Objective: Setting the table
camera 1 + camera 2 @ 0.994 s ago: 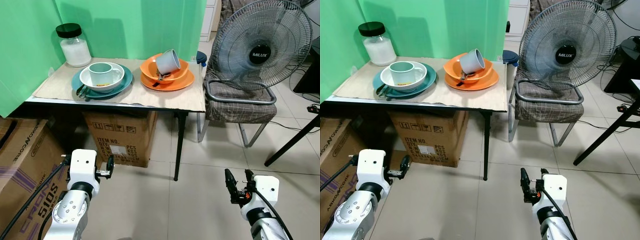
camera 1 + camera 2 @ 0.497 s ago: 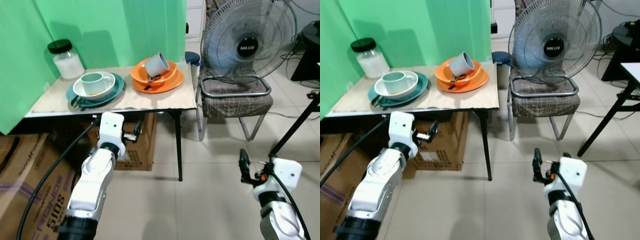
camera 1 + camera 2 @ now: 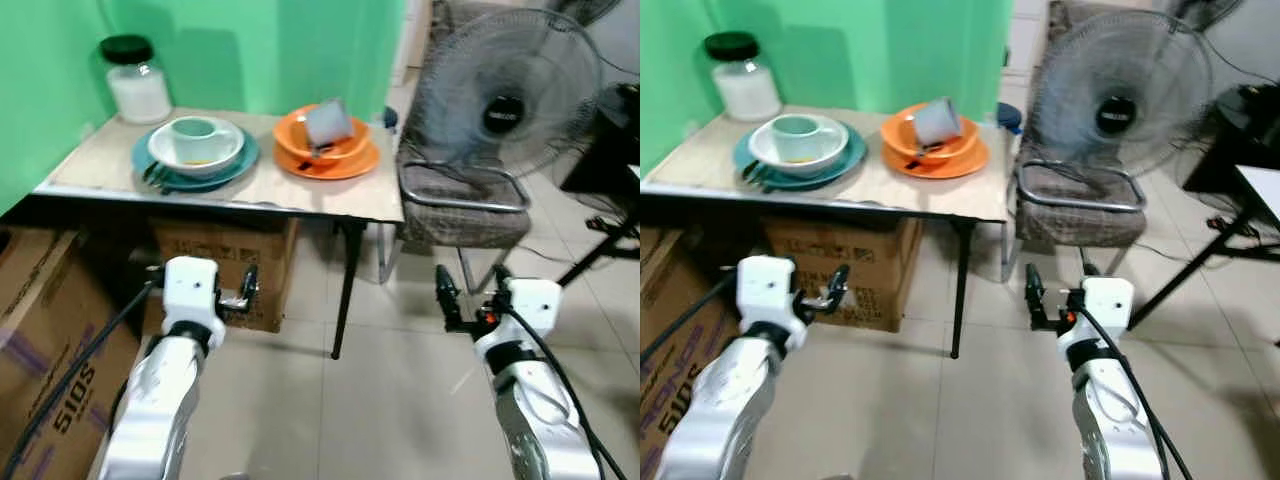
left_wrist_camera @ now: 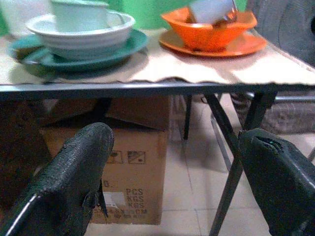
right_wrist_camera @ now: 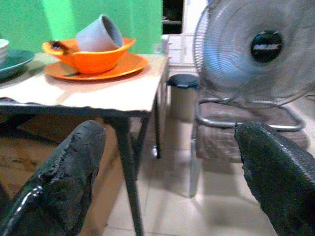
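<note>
On the cloth-covered table a teal plate carries a white bowl with a pale green cup in it; cutlery lies on the plate's edge. Beside it an orange plate holds an orange bowl with a grey cup tipped on its side. My left gripper is open and empty, in front of the table edge, a little higher than the table top. My right gripper is open and empty too, off the table's right corner, over the floor. In the wrist views both gripper mouths face the table edge.
A glass jar with a black lid stands at the table's back left. Cardboard boxes sit under the table and at my left. A chair carrying a large fan stands right of the table. A dark table leg is between my arms.
The camera has shifted, so the whole scene has moved. My left arm has come up a little, to just above the table top's height, in front of the edge; my right gripper has risen. Both stay open.
</note>
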`<state>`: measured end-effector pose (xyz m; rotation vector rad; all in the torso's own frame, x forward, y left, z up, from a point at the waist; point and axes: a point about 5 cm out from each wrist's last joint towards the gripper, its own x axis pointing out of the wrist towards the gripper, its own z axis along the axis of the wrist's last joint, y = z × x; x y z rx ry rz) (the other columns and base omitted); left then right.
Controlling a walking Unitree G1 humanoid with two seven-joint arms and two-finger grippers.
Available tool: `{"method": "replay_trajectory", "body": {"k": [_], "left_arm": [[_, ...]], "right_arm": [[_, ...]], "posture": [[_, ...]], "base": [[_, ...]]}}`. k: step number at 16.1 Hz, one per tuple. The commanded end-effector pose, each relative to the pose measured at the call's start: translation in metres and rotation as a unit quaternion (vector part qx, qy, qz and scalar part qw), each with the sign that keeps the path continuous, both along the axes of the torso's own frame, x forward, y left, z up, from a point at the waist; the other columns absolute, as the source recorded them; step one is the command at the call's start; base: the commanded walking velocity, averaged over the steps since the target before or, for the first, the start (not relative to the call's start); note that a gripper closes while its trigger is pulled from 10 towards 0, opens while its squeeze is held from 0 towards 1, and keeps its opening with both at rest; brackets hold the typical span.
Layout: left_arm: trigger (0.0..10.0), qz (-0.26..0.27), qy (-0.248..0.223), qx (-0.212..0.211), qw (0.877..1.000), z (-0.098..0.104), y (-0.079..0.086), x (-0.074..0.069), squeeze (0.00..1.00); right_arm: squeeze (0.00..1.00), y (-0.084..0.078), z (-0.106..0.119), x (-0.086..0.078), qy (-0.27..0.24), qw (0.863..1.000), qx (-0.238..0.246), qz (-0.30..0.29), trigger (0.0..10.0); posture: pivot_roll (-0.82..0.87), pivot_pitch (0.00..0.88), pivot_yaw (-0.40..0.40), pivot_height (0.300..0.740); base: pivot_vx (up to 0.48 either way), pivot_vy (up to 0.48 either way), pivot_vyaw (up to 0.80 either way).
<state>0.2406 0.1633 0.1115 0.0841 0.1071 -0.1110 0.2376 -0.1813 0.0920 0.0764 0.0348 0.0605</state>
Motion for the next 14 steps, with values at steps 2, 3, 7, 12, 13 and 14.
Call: {"method": "replay_trajectory", "body": {"k": [2,3,7,12,13,14], "left_arm": [[10.0,-0.011,-0.01,0.003,1.0,0.013,-0.008,-0.007,0.0],[10.0,-0.004,-0.012,0.005,1.0,0.014,-0.008,-0.008,0.0],[10.0,0.039,-0.002,0.034,0.999,0.007,-0.001,0.004,0.0],[10.0,0.008,-0.027,0.015,1.0,0.017,-0.006,0.007,0.0],[10.0,0.008,-0.028,0.015,0.999,0.017,-0.005,0.008,0.0],[10.0,0.009,-0.029,0.016,0.999,0.016,-0.005,0.008,0.0]], "right_arm": [[1.0,-0.009,0.003,0.003,-0.009,1.0,-0.009,-0.001,10.0],[1.0,-0.011,0.003,0.003,-0.008,1.0,-0.013,-0.004,10.0],[1.0,-0.013,0.002,-0.007,0.004,0.999,0.02,-0.029,10.0],[1.0,-0.006,-0.001,-0.017,0.012,0.998,0.036,-0.041,10.0],[1.0,-0.005,-0.001,-0.016,0.014,0.999,0.033,-0.041,10.0],[1.0,-0.006,-0.002,-0.016,0.017,0.999,0.03,-0.041,10.0]], "posture": [[0.08,0.019,-0.047,0.74],[0.08,0.019,-0.049,0.74],[0.02,0.013,-0.015,0.74],[0.01,0.0,-0.011,0.74],[0.01,0.0,-0.015,0.74],[0.01,0.0,-0.017,0.74]], "base": [[0.0,0.0,0.0],[0.0,0.0,0.0],[0.0,0.0,0.0],[0.0,0.0,0.0],[0.0,0.0,0.0],[0.0,0.0,0.0]]}}
